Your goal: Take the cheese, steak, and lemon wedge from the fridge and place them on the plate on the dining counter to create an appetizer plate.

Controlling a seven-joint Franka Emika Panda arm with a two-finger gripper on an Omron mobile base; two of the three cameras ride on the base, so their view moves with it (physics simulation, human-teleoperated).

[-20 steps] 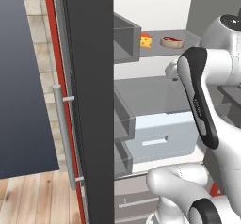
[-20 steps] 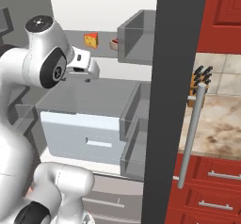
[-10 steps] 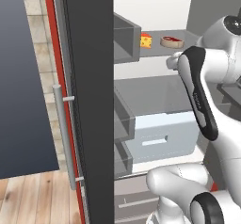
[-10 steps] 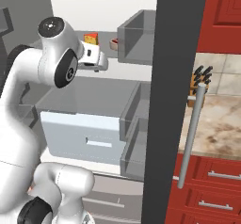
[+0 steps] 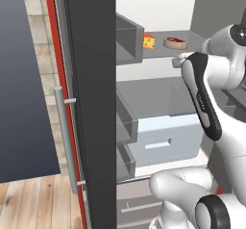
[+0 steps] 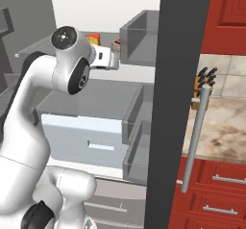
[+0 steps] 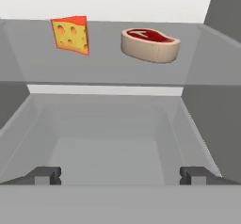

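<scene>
Orange holed cheese (image 7: 70, 34) wedge upright beside red, tan-rimmed steak (image 7: 150, 44) on fridge shelf (image 7: 108, 68); jaws spread, empty.

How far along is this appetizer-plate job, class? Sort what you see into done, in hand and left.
Done: the fridge stands open. In hand: nothing is gripped; the gripper has its jaws wide apart, facing the shelf that holds the cheese and the steak. Left: both foods are untouched on that shelf, side by side and apart, so every pick and every placing remains.
</scene>
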